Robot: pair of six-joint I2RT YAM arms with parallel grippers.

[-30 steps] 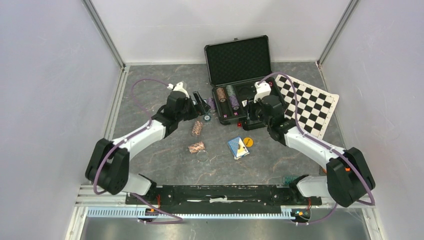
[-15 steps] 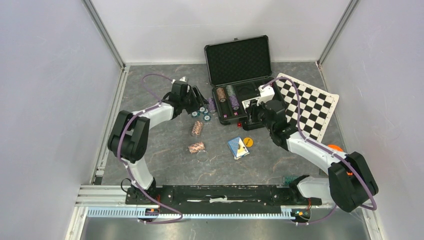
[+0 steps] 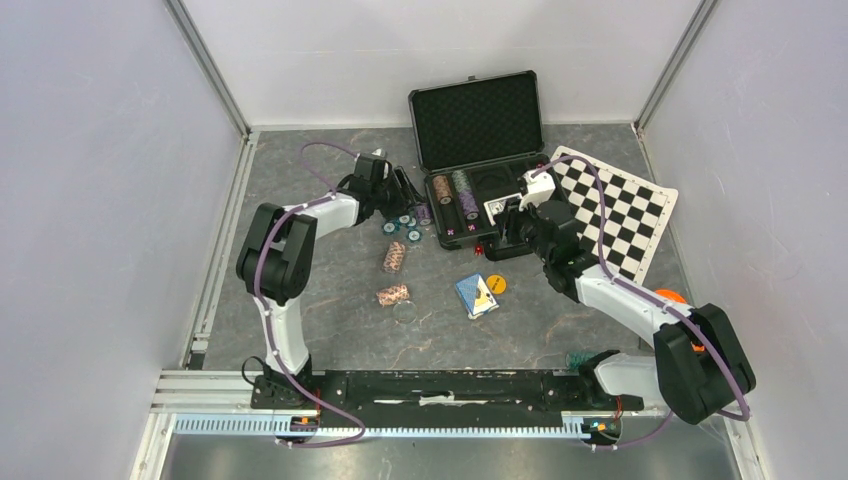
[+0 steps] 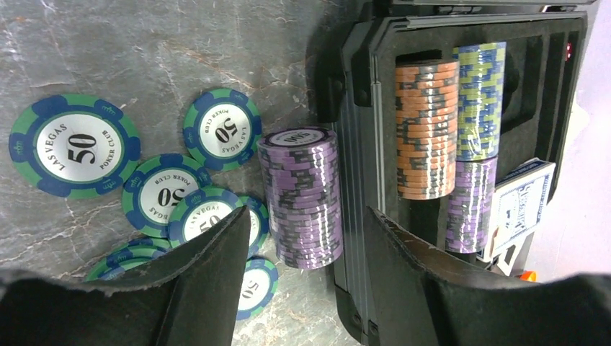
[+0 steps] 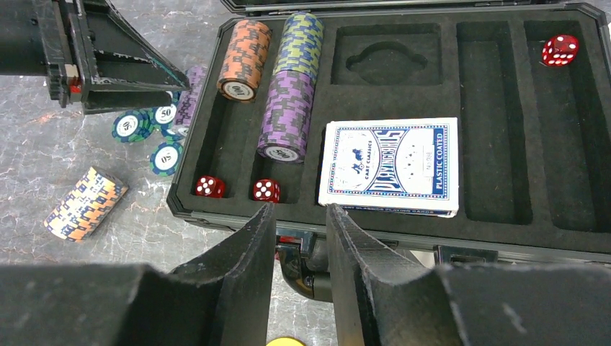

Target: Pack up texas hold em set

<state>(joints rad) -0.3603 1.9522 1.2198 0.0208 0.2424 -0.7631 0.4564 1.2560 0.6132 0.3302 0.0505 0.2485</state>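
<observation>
The black case [image 3: 478, 122] lies open, with an orange chip stack [image 5: 243, 59], a purple stack [image 5: 287, 119], a blue card deck [image 5: 389, 166] and red dice [image 5: 266, 190] in its foam. A loose purple chip stack [image 4: 299, 198] lies against the case's left wall. My left gripper [image 4: 306, 223] is open around that stack's near end, no contact showing. Teal chips [image 4: 76, 144] lie flat to its left. My right gripper [image 5: 299, 209] is part open above the case's handle [image 5: 339, 263] at the front edge. On the table lie another deck [image 3: 476, 295] and the yellow button [image 3: 496, 284].
Two brown-white chip stacks [image 3: 394, 257] lie on their sides in front of the teal chips. The checkered mat [image 3: 615, 205] lies right of the case. An orange toy [image 3: 668, 296] peeks out behind my right arm. Grey walls enclose the table.
My left arm has stretched back toward the case and its jaws have narrowed around the purple stack. Several teal chips now lie spread flat. The right gripper has hardly moved.
</observation>
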